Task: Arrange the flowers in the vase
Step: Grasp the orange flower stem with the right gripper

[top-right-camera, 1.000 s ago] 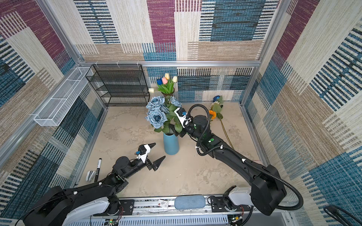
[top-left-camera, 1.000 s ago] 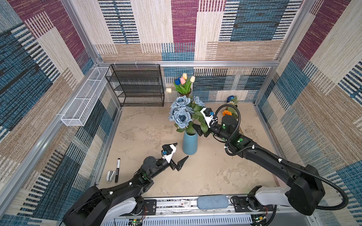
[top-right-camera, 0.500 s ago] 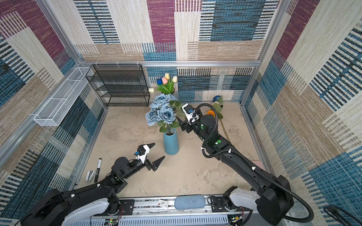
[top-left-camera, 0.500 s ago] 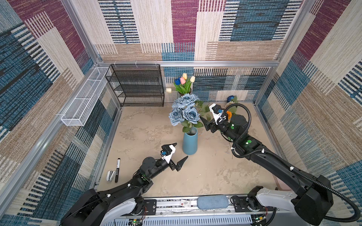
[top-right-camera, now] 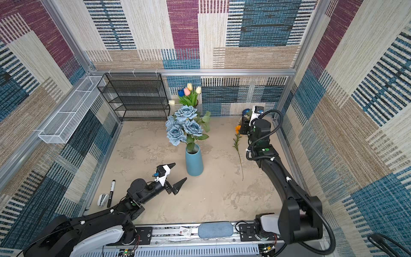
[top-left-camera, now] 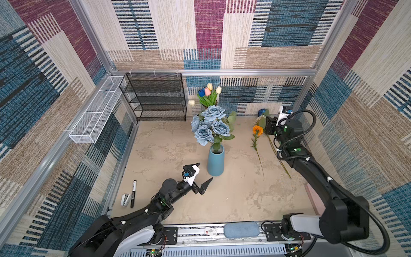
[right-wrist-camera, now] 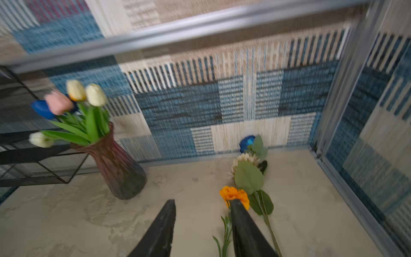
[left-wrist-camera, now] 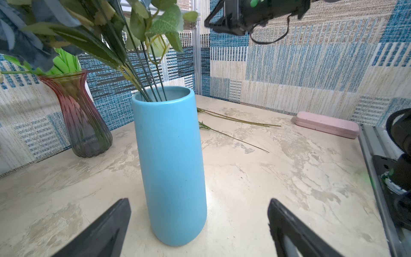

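The dusty-blue bunch of fabric roses (top-left-camera: pixel 211 126) stands in the tall matte sky-blue cylinder vase (top-left-camera: pixel 215 163) at mid-table, thin stems leaning on its rim. Small white, yellow, pink and blue tulips (right-wrist-camera: pixel 75 98) fill a ribbed red glass vase (right-wrist-camera: pixel 115 164) by the back wall. Three long green-stemmed flowers lie flat on the pale mottled table (top-left-camera: pixel 233 195) in the far right corner: an orange bloom (right-wrist-camera: pixel 233 193), a cream sunflower (right-wrist-camera: pixel 243 159) and a deep-blue rose (right-wrist-camera: pixel 246 141), heads toward the wall, stems trailing toward the robot and so free to grasp. The right tool (right-wrist-camera: pixel 203 202) hovers over them, jaws partly apart and empty, one finger overlapping the orange bloom in the wrist view; that looks the likeliest next pick. The left tool (top-left-camera: pixel 204 171) is poised just beside the blue vase's middle, jaws spread wide and empty, probably to steady it.
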